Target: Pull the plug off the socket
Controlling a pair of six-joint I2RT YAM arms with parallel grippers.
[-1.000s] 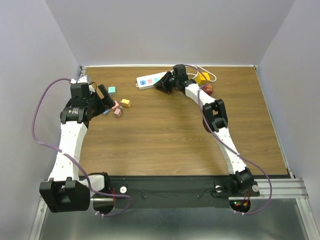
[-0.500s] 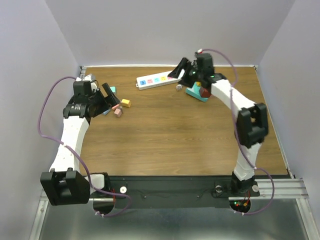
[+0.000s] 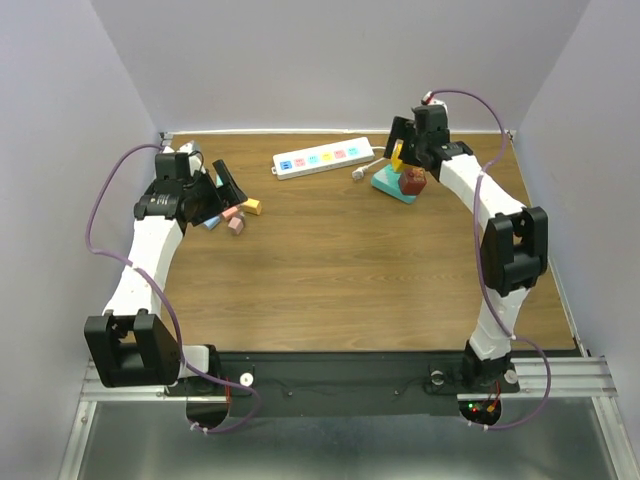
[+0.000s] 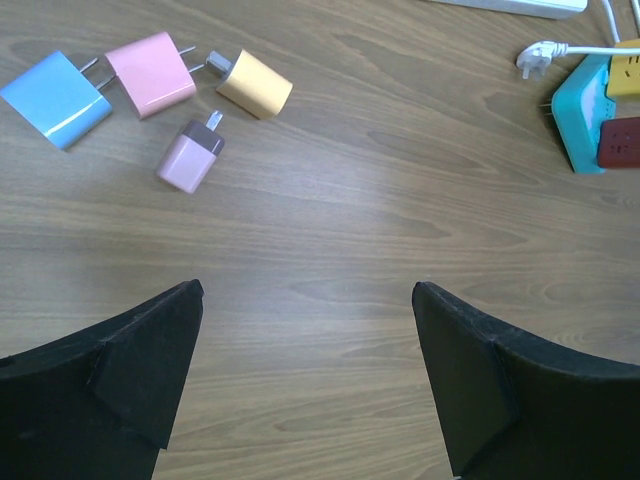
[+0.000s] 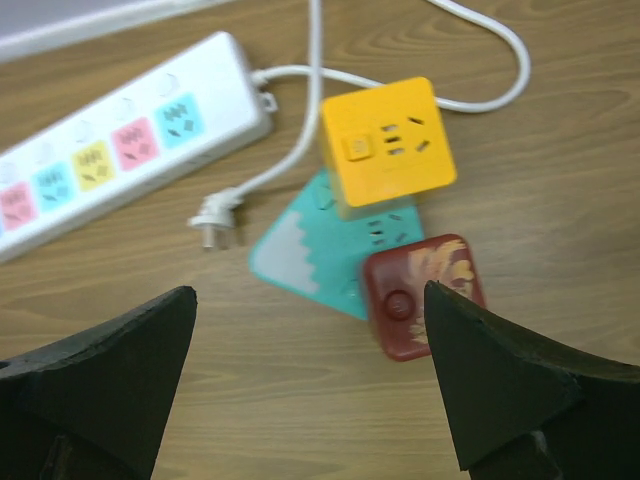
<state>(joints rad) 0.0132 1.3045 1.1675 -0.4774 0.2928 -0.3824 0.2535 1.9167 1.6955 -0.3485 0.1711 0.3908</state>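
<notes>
The socket (image 3: pixel 322 159) is a long white power strip with pastel outlet faces, lying at the back of the table; the right wrist view shows its end (image 5: pixel 110 165). Nothing sits in the outlets that show. A small white plug (image 3: pixel 358 174) on a thin white cord lies loose on the wood just off the strip's right end (image 5: pixel 213 215). My right gripper (image 3: pixel 398 160) hovers open over the teal block, empty (image 5: pixel 310 292). Far to the left, my left gripper (image 3: pixel 222 195) is open and empty above bare wood (image 4: pixel 308 290).
A teal triangular block (image 5: pixel 300 250) carries a yellow cube socket (image 5: pixel 388 140) and a dark red one (image 5: pixel 420 295) right of the strip. Blue (image 4: pixel 55 100), pink (image 4: pixel 150 73), yellow (image 4: pixel 255 85) and purple (image 4: pixel 190 155) adapters lie loose near the left gripper.
My right gripper has opened wide and swung right, from the strip's right end to above the teal block. The white plug now lies on the table. The left arm shifted slightly.
</notes>
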